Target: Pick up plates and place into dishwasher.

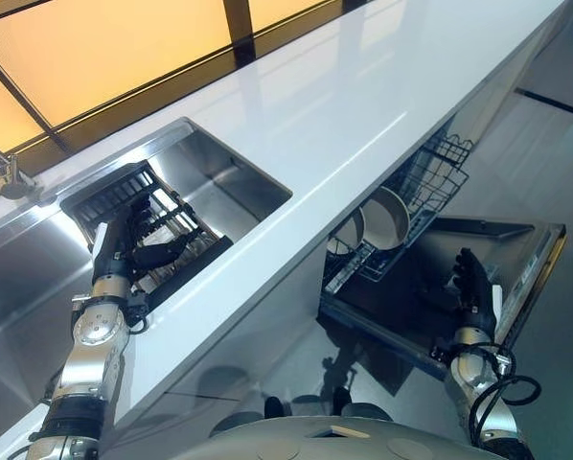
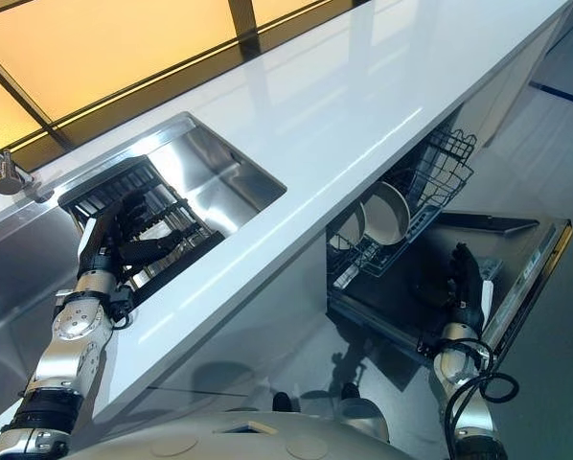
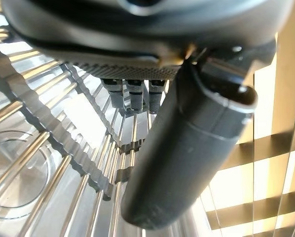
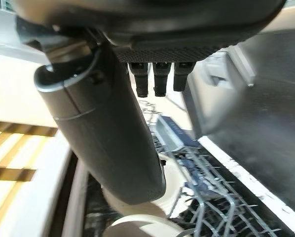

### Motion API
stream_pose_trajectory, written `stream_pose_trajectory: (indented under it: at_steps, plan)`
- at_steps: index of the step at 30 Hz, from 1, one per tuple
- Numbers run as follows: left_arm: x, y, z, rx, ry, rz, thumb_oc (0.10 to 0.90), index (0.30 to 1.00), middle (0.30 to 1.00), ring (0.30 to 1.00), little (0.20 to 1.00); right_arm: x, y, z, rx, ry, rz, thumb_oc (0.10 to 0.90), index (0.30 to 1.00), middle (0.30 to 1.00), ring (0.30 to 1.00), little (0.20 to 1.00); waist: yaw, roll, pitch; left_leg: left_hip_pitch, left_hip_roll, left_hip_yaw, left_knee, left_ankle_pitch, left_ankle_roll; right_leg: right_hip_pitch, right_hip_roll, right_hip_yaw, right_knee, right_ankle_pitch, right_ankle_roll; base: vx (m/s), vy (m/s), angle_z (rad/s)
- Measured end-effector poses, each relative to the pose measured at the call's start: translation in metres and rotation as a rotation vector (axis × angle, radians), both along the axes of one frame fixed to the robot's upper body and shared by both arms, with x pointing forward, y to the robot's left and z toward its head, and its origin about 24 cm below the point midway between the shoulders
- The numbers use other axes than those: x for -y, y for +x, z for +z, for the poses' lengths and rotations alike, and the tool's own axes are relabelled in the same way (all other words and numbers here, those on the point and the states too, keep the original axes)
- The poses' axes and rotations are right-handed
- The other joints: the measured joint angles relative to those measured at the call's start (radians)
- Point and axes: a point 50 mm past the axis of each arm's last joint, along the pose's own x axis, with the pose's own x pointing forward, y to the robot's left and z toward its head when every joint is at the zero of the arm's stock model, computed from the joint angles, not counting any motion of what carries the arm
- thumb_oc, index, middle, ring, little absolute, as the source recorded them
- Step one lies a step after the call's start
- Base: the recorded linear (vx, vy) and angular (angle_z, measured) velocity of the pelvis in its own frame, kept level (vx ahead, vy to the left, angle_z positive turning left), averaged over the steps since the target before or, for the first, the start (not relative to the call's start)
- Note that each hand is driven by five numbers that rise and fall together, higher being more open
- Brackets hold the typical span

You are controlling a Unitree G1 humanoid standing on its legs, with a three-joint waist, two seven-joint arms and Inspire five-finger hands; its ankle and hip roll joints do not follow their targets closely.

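Two round cream plates (image 1: 394,217) were seen standing on edge in the wire lower rack (image 1: 430,182) of the dishwasher, which had been pulled out from under the long white table (image 1: 344,105) over the dropped door (image 1: 502,264). A second, smaller plate (image 1: 349,230) stood just beside the larger one, nearer the robot's left. The right hand (image 1: 471,283) was held above the door's dark inner face, near the rack yet apart from the plates; in its wrist view the fingers (image 4: 155,79) were shown straight and the thumb extended, with nothing gripped and a pale plate rim visible past them among the grey wires. The left hand (image 1: 124,244) was placed well apart from the plates, over the dark ribbed drying rack (image 1: 114,192) set inside the brushed-steel sink (image 1: 219,172). Its fingers (image 3: 132,91) were seen extended and relaxed over the metal rods of the rack, and the thumb jutted out free; no object was clasped, and whether the fingertips touched the rods could not be told. A chrome tap (image 1: 4,172) was mounted at the sink's far edge. The table was glossy and smooth, the sink basin rectangular with rounded corners, and the dishwasher rack a grid of thin coated wire.
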Motion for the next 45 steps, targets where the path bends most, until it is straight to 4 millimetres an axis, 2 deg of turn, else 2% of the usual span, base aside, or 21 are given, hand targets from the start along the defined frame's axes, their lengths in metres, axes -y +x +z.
stream_pose_trajectory:
  at_steps: [8, 10, 12, 17, 30, 33, 37, 38, 39, 41, 45]
  plan:
    - [0.003, 0.004, 0.001, 0.004, -0.004, -0.027, 0.8, 0.9, 0.9, 0.9, 0.9, 0.005, 0.0, -0.013, -0.05, 0.064, -0.072, 0.8, 0.9, 0.9, 0.9, 0.9, 0.008, -0.005, 0.003, 0.0, 0.0, -0.018, 0.0, 0.0, 0.0, 0.01, 0.0, -0.019, 0.0, 0.0, 0.0, 0.0, -0.005, 0.06]
    - [0.006, 0.007, 0.003, 0.008, -0.005, -0.04, 0.8, 0.9, 0.9, 0.9, 0.9, 0.005, -0.001, -0.018, -0.06, 0.132, -0.076, 0.8, 0.9, 0.9, 0.9, 0.9, 0.017, -0.008, 0.005, 0.0, 0.0, -0.021, 0.0, 0.0, 0.0, 0.011, 0.0, -0.021, 0.0, -0.001, 0.0, 0.01, -0.001, 0.02]
    - [0.007, 0.01, 0.004, 0.016, -0.005, -0.049, 0.8, 0.9, 0.9, 0.9, 0.9, 0.0, -0.001, -0.024, -0.073, 0.2, -0.063, 0.8, 0.9, 0.9, 0.9, 0.9, 0.022, -0.01, 0.006, -0.001, 0.0, -0.028, 0.0, 0.001, -0.001, 0.012, 0.0, -0.027, 0.0, -0.001, 0.0, 0.01, 0.004, 0.08]
    - [0.01, 0.012, 0.005, 0.021, -0.008, -0.056, 0.8, 0.9, 0.9, 0.9, 0.9, -0.012, 0.003, -0.028, -0.082, 0.249, 0.001, 0.8, 0.9, 0.9, 0.9, 0.9, 0.025, -0.011, 0.007, -0.001, -0.002, -0.034, 0.0, 0.004, 0.001, 0.014, 0.0, -0.04, 0.0, 0.0, 0.0, 0.01, 0.009, 0.05]
    - [0.023, 0.026, 0.011, 0.03, -0.007, -0.098, 0.8, 0.9, 0.9, 0.9, 0.9, -0.036, 0.032, -0.02, -0.067, 0.283, 0.23, 0.8, 0.9, 0.9, 0.9, 0.9, 0.057, -0.015, 0.011, 0.003, -0.006, -0.075, 0.0, 0.009, -0.002, 0.038, -0.003, -0.078, 0.0, -0.003, 0.003, 0.03, 0.026, 0.08]
    - [0.031, 0.035, 0.013, 0.035, -0.009, -0.107, 0.8, 0.9, 0.9, 0.9, 0.9, -0.045, 0.045, -0.015, -0.09, 0.252, 0.344, 0.8, 0.9, 0.9, 0.9, 0.9, 0.074, -0.017, 0.012, 0.001, -0.008, -0.1, 0.001, 0.02, 0.0, 0.045, -0.004, -0.103, -0.001, -0.003, 0.003, 0.03, 0.013, 0.21]
    - [0.036, 0.042, 0.016, 0.045, -0.02, -0.109, 0.8, 0.9, 0.9, 0.9, 0.9, -0.057, 0.078, -0.002, -0.087, 0.225, 0.427, 0.8, 0.9, 0.9, 0.9, 0.9, 0.109, -0.015, 0.012, -0.014, -0.008, -0.142, 0.001, 0.034, -0.007, 0.047, -0.002, -0.136, -0.001, -0.004, 0.001, -0.01, 0.001, 0.25]
    - [0.036, 0.042, 0.016, 0.046, -0.022, -0.111, 0.8, 0.9, 0.9, 0.9, 0.9, -0.059, 0.081, 0.0, -0.08, 0.231, 0.438, 0.8, 0.9, 0.9, 0.9, 0.9, 0.112, -0.015, 0.012, -0.016, -0.007, -0.147, 0.001, 0.036, -0.008, 0.046, -0.002, -0.138, -0.001, -0.005, 0.001, -0.02, -0.001, 0.22]
    - [0.035, 0.043, 0.016, 0.048, -0.02, -0.102, 0.8, 0.9, 0.9, 0.9, 0.9, -0.053, 0.08, 0.0, -0.1, 0.201, 0.458, 0.8, 0.9, 0.9, 0.9, 0.9, 0.114, -0.018, 0.012, -0.017, -0.004, -0.152, 0.002, 0.038, -0.011, 0.046, 0.0, -0.148, -0.001, -0.005, 0.001, -0.03, -0.005, 0.12]
    - [0.032, 0.045, 0.016, 0.042, -0.017, -0.095, 0.8, 0.9, 0.9, 0.9, 0.9, -0.055, 0.082, 0.001, -0.09, 0.237, 0.461, 0.8, 0.9, 0.9, 0.9, 0.9, 0.116, -0.015, 0.012, -0.021, 0.0, -0.155, 0.002, 0.041, -0.015, 0.044, 0.002, -0.151, -0.001, -0.006, 0.0, -0.03, -0.005, 0.05]
    - [0.029, 0.041, 0.015, 0.053, -0.014, -0.096, 0.8, 0.9, 0.9, 0.9, 0.9, -0.056, 0.071, -0.007, -0.081, 0.304, 0.431, 0.8, 0.9, 0.9, 0.9, 0.9, 0.109, -0.008, 0.012, -0.022, 0.002, -0.157, 0.005, 0.039, -0.018, 0.042, 0.002, -0.154, -0.001, -0.014, -0.008, -0.03, -0.007, 0.02]
